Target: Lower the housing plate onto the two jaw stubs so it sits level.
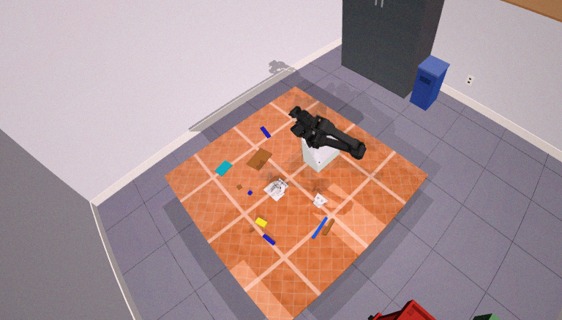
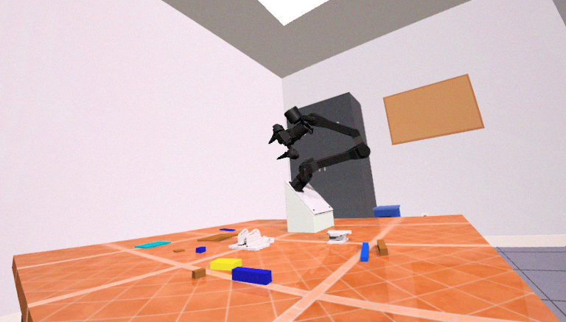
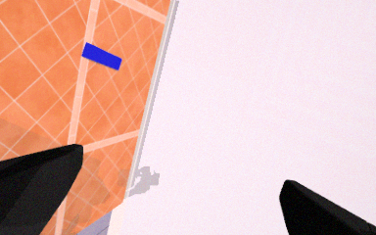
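"Orange tile covers the table (image 1: 298,274) (image 2: 375,289) (image 3: 29,73), crossed by paler bands. What's near the white parts?"

"A yellow block (image 1: 260,222) (image 2: 225,264) and a long navy block (image 1: 268,239) (image 2: 251,275) lie on the exterior camera's side of them. A blue stick (image 1: 319,227) (image 2: 365,251) lies beside a brown stick (image 1: 328,226) (image 2: 382,247), near the smaller white part (image 1: 319,200) (image 2: 338,236)."

"Is that the housing plate?"

"I can't say for sure. It has dark spots on top and sits apart from the larger white part (image 1: 275,192) (image 2: 254,243), which has rounded, upright pieces on a flat base. Both are on the tiles."

"And the gripper (image 1: 291,121) (image 2: 274,150) (image 3: 184,172)?"

"High above the table, its black, tapered fingers spread wide, nothing between them. The arm stands on a pale wedge (image 1: 308,161) (image 2: 298,218)."

"The room?"

"Plain, pale walls (image 1: 165,30) (image 2: 124,93) (image 3: 274,98), a dark cabinet (image 1: 379,30) (image 2: 342,189) and a blue bin (image 1: 426,88) (image 2: 387,211) beside it."
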Controlling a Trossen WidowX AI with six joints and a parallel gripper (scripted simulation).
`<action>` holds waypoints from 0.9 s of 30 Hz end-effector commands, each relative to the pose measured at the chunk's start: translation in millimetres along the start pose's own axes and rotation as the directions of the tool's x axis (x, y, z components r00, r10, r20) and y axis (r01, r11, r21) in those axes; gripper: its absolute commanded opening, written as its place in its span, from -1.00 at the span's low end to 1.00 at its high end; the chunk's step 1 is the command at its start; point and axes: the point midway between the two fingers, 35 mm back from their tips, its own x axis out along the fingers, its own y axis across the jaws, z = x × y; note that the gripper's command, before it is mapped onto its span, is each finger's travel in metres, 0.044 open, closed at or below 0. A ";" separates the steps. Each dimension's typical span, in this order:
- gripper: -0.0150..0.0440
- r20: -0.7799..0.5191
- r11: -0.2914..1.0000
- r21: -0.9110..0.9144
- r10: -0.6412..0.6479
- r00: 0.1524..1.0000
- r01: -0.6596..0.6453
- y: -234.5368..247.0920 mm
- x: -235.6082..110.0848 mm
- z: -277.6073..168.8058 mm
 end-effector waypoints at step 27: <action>1.00 0.350 0.983 -0.023 0.181 0.919 -0.185 61.6 -25.6 129.2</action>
